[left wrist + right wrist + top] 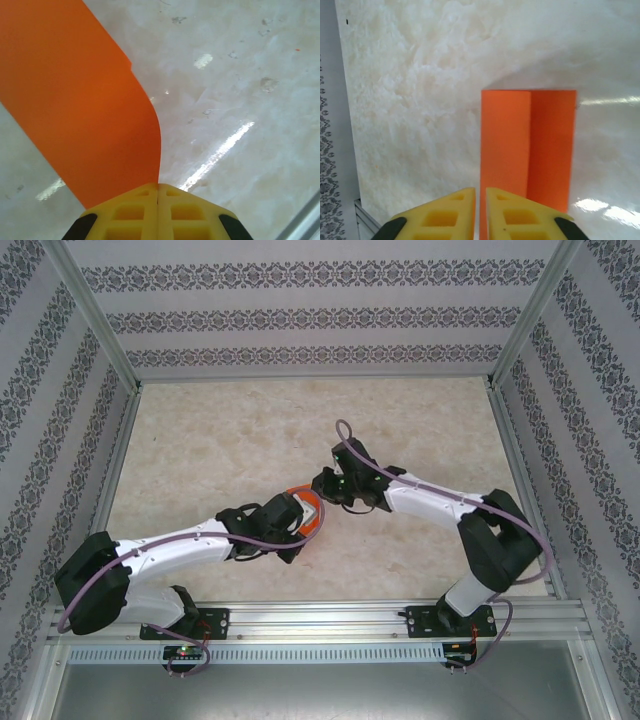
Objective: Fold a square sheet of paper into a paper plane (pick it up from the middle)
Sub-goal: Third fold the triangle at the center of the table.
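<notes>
The square sheet of paper [75, 100] is bright orange and held up off the table between the two arms. In the top view it is a small curled orange strip [312, 508] at mid-table. My left gripper [158, 186] is shut on one end of it, and the sheet curves up and away to the left from the yellow fingertips [135, 200]. In the right wrist view the paper [530, 145] hangs as a folded panel with a vertical crease. My right gripper [480, 190] is slightly open over its left edge, with orange showing in the thin slit between the jaws. The two grippers [298, 515] [328, 488] nearly meet.
The marble-pattern table [220, 430] lies bare all round the arms. Patterned walls [300, 315] and metal frame posts [95, 315] enclose it at the back and sides. A metal rail [320, 620] runs along the near edge by the arm bases.
</notes>
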{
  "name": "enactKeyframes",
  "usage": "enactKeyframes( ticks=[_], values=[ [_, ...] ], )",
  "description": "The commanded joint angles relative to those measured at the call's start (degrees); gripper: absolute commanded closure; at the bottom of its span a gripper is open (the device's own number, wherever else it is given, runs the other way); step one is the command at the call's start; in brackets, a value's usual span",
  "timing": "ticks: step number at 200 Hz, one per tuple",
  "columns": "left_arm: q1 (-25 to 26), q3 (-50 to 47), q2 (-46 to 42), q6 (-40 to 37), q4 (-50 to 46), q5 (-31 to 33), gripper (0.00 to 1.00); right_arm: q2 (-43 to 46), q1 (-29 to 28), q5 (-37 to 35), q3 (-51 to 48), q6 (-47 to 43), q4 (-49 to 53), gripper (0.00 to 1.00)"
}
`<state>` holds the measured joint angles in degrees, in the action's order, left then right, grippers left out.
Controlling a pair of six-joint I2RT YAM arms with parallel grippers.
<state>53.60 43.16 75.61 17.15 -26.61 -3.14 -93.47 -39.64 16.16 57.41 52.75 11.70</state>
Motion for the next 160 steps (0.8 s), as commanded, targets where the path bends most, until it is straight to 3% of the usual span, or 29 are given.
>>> enactKeyframes(
  ticks=[1, 57, 160],
  values=[
    [-1.84, 0.10, 0.42, -0.85, 1.49, -4.03, 1.00, -2.86, -0.71, 0.45, 3.87, -3.73, 3.64, 0.87],
    [-4.99, -0.19, 0.03, -0.80, 2.23, -6.66, 0.99, -13.72, -0.64, 3.28, 12.90, -9.45, 11.32, 0.87],
    [-10.62, 1.22, 5.36, -1.40, 2.99, -11.12, 0.97, -20.78, -0.43, 0.35, 17.48, -18.89, 18.89, 0.86]
  ],
)
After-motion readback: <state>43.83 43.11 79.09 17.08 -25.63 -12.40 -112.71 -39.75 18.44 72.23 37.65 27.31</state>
